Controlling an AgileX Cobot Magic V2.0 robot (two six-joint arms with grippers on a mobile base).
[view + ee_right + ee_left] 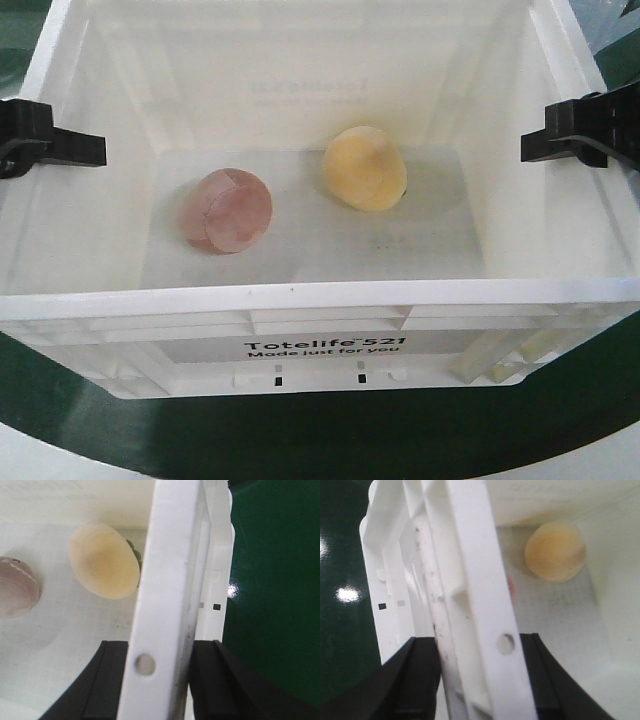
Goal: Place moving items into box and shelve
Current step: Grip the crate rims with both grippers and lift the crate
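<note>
1. Box (320, 297): white tote, held at both side rims by my 2 grippers.
2. Left gripper (479, 680): my jaws are clenched across the left rim, 1 finger inside and 1 outside.
3. Right gripper (160, 675): my jaws grasp the right rim likewise.
4. Pink ball (228, 210) and yellow-orange ball (366, 168): on the box floor, apart, between my grippers, touching neither.

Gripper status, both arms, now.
Left gripper: closed, clamped on the left side rim of the box.
Right gripper: closed, clamped on the box's right side rim.
</note>
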